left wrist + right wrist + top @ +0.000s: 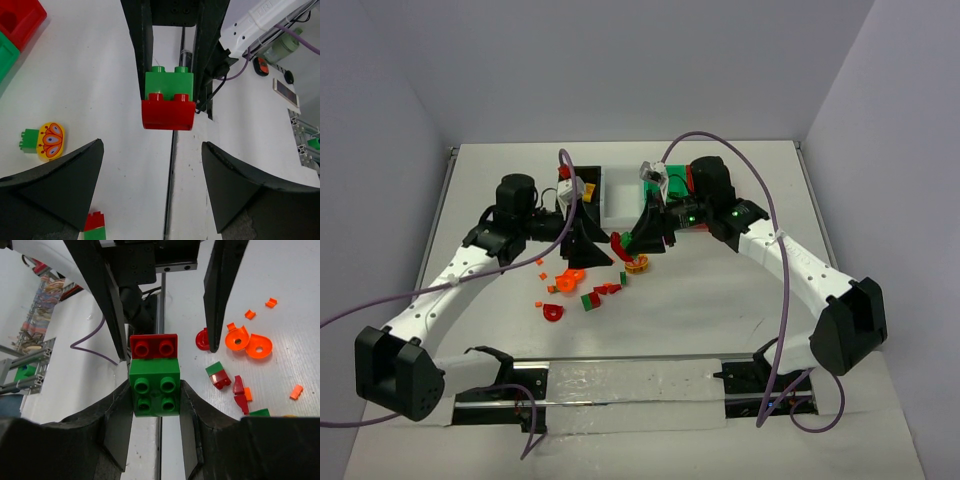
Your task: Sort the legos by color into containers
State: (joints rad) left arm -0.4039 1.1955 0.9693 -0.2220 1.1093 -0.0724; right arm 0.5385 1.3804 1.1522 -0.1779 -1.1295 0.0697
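Over the white tabletop [720, 300], my right gripper [155, 401] was clamped on a green four-stud plastic brick [154, 384], one finger pressed to each side of it. A red two-stud plastic brick [153, 346] was joined to the green one's far end and stuck out beyond my fingertips. My left gripper [152, 147] faced it with its fingers spread wide and holding nothing. Seen from the right wrist, those two black fingers stood either side of the red brick. Whether the nearer one touched it could not be told.

The pair of bricks hung in the air between my two wrists, just in front of the row of bins. The black plastic bin [590, 172] and the white plastic bin [616, 215] sat side by side at the back. The green plastic bin [4, 55] and the red plastic bin [20, 20] lay next to them.

The other legos lay loose on the table below. Among them were two round orange pieces [247, 342], a round red piece [202, 339] and a small green-and-red brick [217, 375]. A yellow piece printed with a butterfly [51, 141] lay beside a small green brick [29, 140].
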